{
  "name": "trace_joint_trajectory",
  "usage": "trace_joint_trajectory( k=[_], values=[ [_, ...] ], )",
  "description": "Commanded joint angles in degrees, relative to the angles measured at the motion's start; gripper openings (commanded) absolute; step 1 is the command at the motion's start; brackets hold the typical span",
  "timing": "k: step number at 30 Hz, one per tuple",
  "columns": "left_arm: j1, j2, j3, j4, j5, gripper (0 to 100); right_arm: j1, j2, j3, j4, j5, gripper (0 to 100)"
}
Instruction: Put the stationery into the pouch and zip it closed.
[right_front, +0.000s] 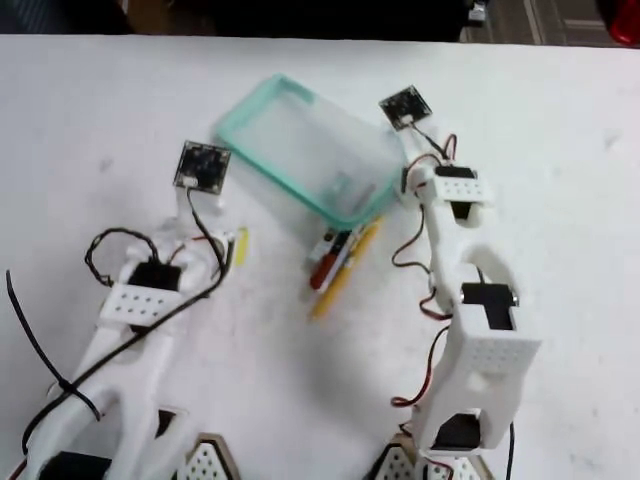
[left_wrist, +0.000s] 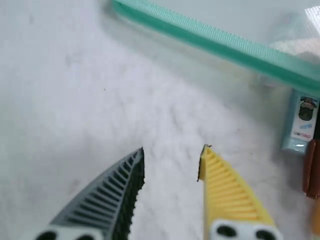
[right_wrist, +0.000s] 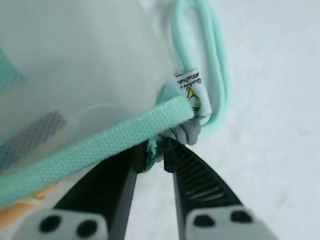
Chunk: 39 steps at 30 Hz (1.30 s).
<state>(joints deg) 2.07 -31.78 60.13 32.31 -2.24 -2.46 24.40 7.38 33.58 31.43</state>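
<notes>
A clear pouch (right_front: 300, 150) with teal zipper trim lies tilted at the table's middle. Several pens and a yellow pencil (right_front: 338, 275) lie bunched outside it, against its near edge. My right gripper (right_front: 408, 188) is at the pouch's right corner; in the right wrist view this gripper (right_wrist: 156, 150) is shut on the teal trim (right_wrist: 100, 145) beside the grey zipper slider (right_wrist: 187, 132) and cord loop (right_wrist: 217, 65). My left gripper (right_front: 232, 248) hangs open over bare table, left of the pens. Its grey and yellow fingers (left_wrist: 173, 150) are spread, with the pouch edge (left_wrist: 220, 42) and a small white-blue item (left_wrist: 301, 122) ahead.
The white table (right_front: 120, 110) has free room to the left and far right. Black and red cables (right_front: 410, 260) trail along both arms. The arm bases (right_front: 210, 462) sit at the near edge. A dark strip marks the table's far edge.
</notes>
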Motion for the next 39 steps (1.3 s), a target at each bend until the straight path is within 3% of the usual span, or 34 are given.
trace_joint_trajectory(
  k=[1,14,20,39],
  values=[
    [0.04,0.04,-0.79,-1.58,-0.7,20,-0.66,-1.1,-0.35,-0.31,0.53,1.5],
    [0.04,0.04,-0.97,-1.58,-0.7,20,-0.31,-13.67,-0.26,15.78,0.79,1.6],
    [0.04,0.04,-0.88,-1.58,-0.7,20,-0.84,-14.81,-0.18,16.04,4.31,1.6],
    [0.04,-0.04,-0.97,-1.58,-0.7,20,4.88,-18.77,-0.26,20.53,5.71,1.9]
  ],
)
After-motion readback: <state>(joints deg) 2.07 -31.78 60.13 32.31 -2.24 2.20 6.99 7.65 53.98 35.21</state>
